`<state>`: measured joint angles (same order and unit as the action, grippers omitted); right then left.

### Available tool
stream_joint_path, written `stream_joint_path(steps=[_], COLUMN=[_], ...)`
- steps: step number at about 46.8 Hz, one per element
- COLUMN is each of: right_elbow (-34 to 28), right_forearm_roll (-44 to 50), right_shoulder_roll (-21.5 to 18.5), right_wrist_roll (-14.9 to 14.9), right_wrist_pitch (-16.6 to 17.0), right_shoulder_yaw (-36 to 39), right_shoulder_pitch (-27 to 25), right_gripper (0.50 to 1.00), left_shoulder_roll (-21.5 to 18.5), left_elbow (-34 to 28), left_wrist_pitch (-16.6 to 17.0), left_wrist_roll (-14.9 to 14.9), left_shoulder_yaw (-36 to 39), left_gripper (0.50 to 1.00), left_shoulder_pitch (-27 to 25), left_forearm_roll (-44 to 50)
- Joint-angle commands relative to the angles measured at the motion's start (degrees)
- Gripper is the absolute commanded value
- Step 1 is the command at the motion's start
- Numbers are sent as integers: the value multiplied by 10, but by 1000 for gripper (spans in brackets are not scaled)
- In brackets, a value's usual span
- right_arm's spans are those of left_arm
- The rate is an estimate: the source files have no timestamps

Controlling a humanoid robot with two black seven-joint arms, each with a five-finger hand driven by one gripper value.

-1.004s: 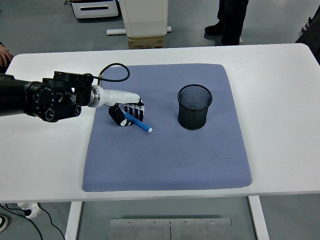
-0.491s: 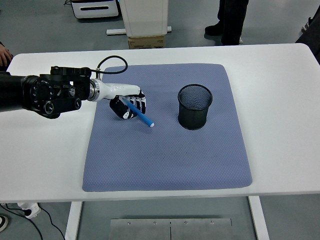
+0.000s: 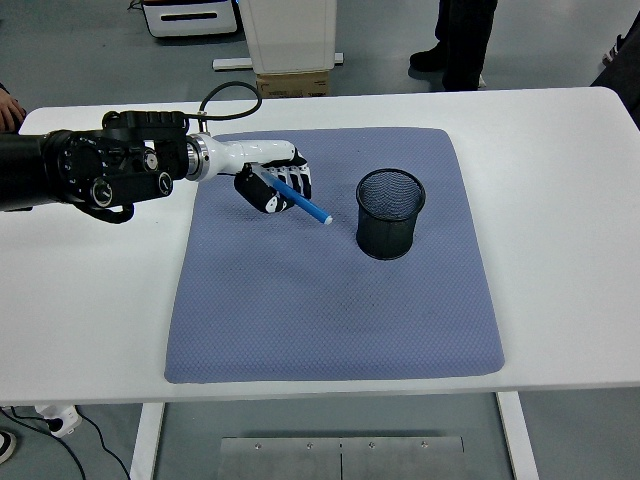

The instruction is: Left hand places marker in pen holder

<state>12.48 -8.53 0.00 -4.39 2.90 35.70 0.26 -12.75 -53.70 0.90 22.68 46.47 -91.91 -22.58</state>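
Left hand (image 3: 274, 186) was curled tight around the marker (image 3: 300, 200), fingers wrapped over its upper end. Marker was blue, tilted, free tip pointing down-right toward the pen holder (image 3: 390, 213) and sitting just left of it, not touching. Marker looked lifted off the mat (image 3: 330, 300); exact clearance couldn't be judged from this angle.

Hidden: the top end of the marker was buried in the fist, so cap or no cap couldn't be told. Individual fingers were hard to separate, dark pads on white shell blurring together. The thumb wasn't clearly visible.

Pose: left arm (image 3: 90, 172) came in from the left edge, roughly level across the upper-left of the frame, forearm over the bare counter (image 3: 90, 300), wrist and hand over the mat's upper-left part. A black cable (image 3: 228, 95) looped up from the wrist. Hand was palm-down-ish, knuckles facing right.

Pen holder was black mesh, upright, on the mat right of centre, nothing visible inside.

A person's legs (image 3: 462, 40) stood at the top of the frame behind the counter, cut off by the frame's edge.
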Motion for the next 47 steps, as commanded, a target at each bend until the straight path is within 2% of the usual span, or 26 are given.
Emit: stream_joint_path(steps=[1,20,31,34,47], right_elbow=[0,0,0,0,0], right_forearm_roll=[0,0,0,0,0], right_shoulder_roll=[0,0,0,0,0], right_wrist_roll=[0,0,0,0,0], right_wrist_pitch=[0,0,0,0,0], right_shoulder_yaw=[0,0,0,0,0], right_shoulder_pitch=[0,0,0,0,0], right_gripper=[1000,1000,1000,1000,1000], left_shoulder_roll=[0,1,8,12,32], left_elbow=[0,0,0,0,0], left_wrist_pitch=[0,-18,-19,-28,-48], left_wrist_roll=[0,-1,-15,-25,-33], left_shoulder_yaw=[-9,-52,-99,-130,-184], left_gripper=[500,500,500,500,500], left_shoulder_pitch=[-6,-46,-39,-36,-32], left_forearm_roll=[0,25,26,26,33])
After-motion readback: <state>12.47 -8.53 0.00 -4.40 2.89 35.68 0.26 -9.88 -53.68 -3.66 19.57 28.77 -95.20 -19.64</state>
